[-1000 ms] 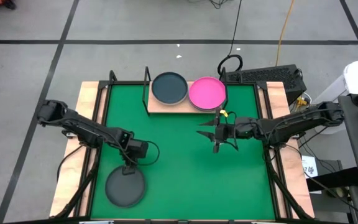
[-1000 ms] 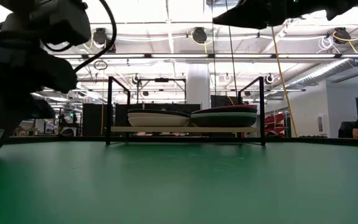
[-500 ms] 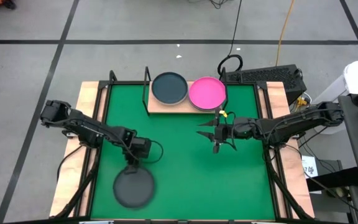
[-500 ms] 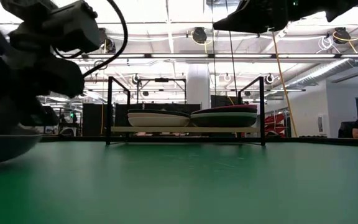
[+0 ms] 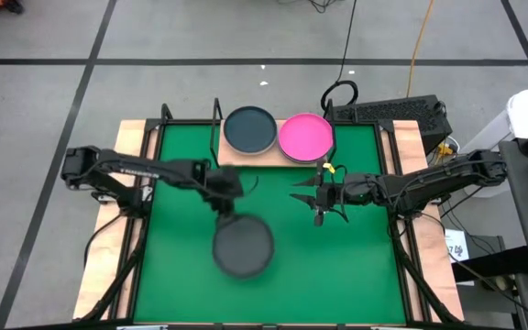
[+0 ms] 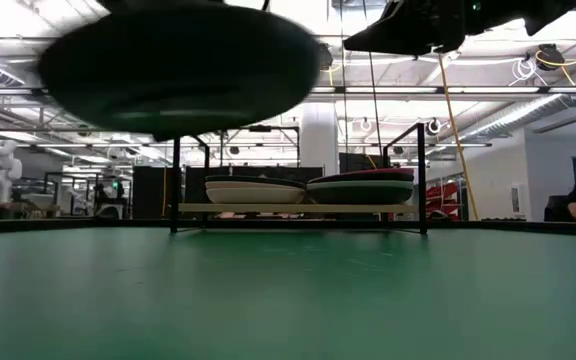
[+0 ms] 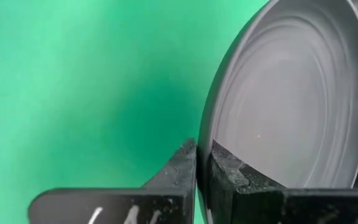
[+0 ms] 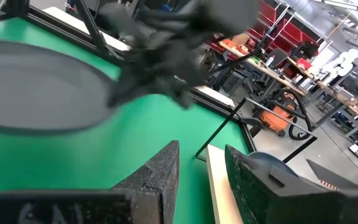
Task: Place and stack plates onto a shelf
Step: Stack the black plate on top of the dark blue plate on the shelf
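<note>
a: one dark plate [image 5: 242, 247] is in the air over the middle of the green tabletop [image 5: 356, 275], clamped by its rim in the left pincer [image 7: 202, 163]. from the low camera it hangs clear above the surface.

b: so this is the carry step, judging by that?

a: looks like it. the shelf [image 5: 236, 158] sits at the far edge, well apart from the carried plate, with a dark plate [image 5: 249, 129] on its left half and a hot pink plate [image 5: 305, 137] on its right.

b: what does the next move need?

a: i'd say travel toward the shelf, keeping the plate high enough to clear the black wire frame [image 6: 176, 178], then lowering level onto one of the stacks.

b: and the other arm?

a: the right pincer [image 5: 320, 199] hovers just in front of the pink plate, fingers apart and holding nothing. it narrows the way to the right stack.

b: room elsewhere?

a: the way to the dark stack looks free; the frame posts are the edges to mind.
</note>
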`<state>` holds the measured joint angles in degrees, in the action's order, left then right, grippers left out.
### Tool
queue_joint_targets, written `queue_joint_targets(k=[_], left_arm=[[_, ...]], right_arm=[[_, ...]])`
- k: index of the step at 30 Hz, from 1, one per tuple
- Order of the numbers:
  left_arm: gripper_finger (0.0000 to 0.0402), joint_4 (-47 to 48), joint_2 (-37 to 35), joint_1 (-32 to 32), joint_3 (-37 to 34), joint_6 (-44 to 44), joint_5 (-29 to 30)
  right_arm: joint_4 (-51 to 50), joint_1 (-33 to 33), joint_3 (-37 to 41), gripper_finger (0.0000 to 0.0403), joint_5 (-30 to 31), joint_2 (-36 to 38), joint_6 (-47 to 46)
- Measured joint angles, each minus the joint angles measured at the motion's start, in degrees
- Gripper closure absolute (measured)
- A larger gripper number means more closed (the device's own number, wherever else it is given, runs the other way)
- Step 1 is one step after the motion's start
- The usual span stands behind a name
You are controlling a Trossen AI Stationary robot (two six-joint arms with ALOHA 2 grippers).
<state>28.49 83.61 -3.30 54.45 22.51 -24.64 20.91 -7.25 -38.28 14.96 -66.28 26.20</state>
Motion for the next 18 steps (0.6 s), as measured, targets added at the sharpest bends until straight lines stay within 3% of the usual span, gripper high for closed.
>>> queue_joint_targets(k=[6,12,18], left_arm=[[0.038,5.3,0.0,-9.6,10.8,-7.7,4.7],[0.038,10.4,-0.1,-18.2,19.6,-16.8,23.8],[0.038,10.5,1.7,-28.2,25.7,-21.3,25.0]], right_arm=[[-0.7,0.0,0.0,0.0289,0.0,0.0,0.0],[-0.9,0.0,0.0,0.0289,0.0,0.0,0.0],[0.7,0.0,0.0,0.0289,0.0,0.0,0.0]])
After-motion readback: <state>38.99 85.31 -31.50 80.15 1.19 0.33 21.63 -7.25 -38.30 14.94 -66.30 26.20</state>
